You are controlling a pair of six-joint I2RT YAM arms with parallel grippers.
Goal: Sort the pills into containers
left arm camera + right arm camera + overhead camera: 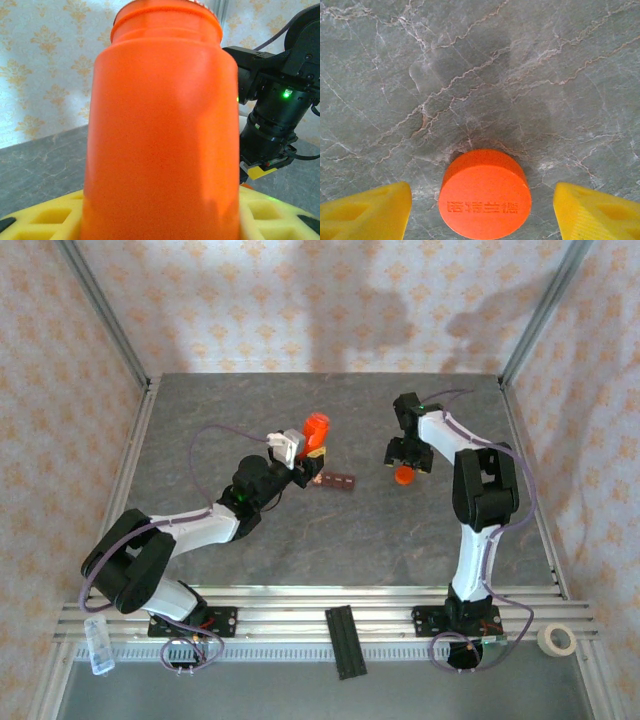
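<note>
Table edges: the grey marbled table (300, 540) has metal rails along its left, right and near sides. Papered walls stand close behind the far edge.
Open room: bare stone lies between the two grippers and from each of them back toward the arm bases.
Left gripper (313, 443): it is clamped on the orange bottle (160, 130), which it holds off the table. Its yellow fingers (45, 217) show at either side of the bottle's lower end.
Containers (335, 480): the dark red-brown bar lies flat just beside the left gripper, on the side toward the right gripper. Its compartments are too small to tell what they hold.
Right gripper (482, 212): it points down at the table with its jaws apart.
Orange cap (485, 195): it lies flat between the right gripper's fingers (600, 212), with a gap on each side.
Around: a black strip (345, 640) lies on the near rail and a tape roll (557, 640) sits at the near right corner. Both are well apart from the grippers.
In the way: the right arm (280, 95) stands just beyond the held bottle.
</note>
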